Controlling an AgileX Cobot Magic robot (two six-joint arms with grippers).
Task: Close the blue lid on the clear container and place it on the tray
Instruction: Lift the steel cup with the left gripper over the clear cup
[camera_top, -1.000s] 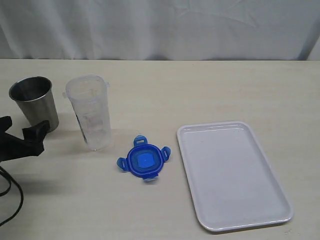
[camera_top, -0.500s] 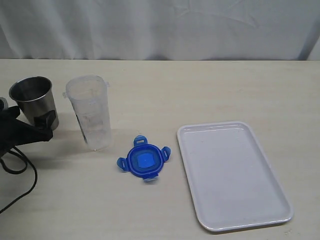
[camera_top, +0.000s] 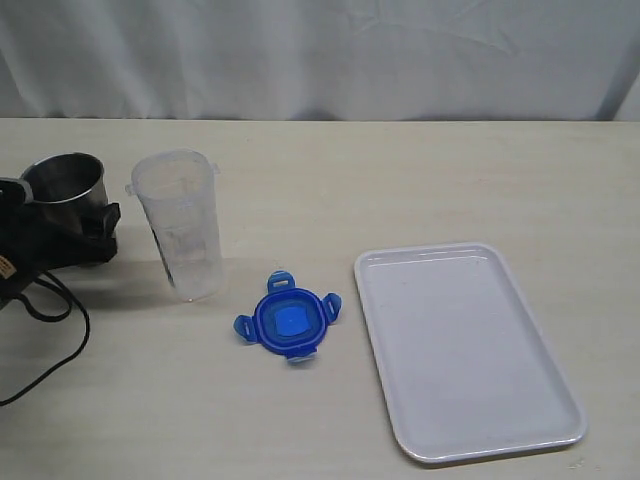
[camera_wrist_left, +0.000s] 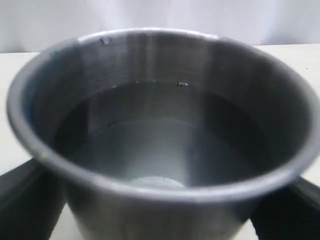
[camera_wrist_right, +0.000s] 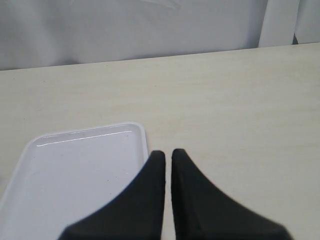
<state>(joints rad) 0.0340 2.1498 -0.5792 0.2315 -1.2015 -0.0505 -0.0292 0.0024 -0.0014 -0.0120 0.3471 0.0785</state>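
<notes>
The clear container (camera_top: 182, 225) stands upright and uncovered at the left of the table. The blue lid (camera_top: 287, 320) lies flat on the table between it and the white tray (camera_top: 465, 345), apart from both. My left gripper (camera_top: 60, 215) is open, its black fingers (camera_wrist_left: 25, 200) flanking the grey metal cup (camera_top: 65, 185) left of the container. That cup (camera_wrist_left: 160, 100) fills the left wrist view. My right gripper (camera_wrist_right: 168, 154) is shut on nothing, well above the table; the exterior view does not show it.
A black cable (camera_top: 60, 340) trails from the left arm over the table's front left. A white curtain (camera_top: 320, 50) hangs behind the table's far edge.
My left gripper has moved in from the front left edge until its fingers stand around the metal cup. Container, lid and tray have not moved.
</notes>
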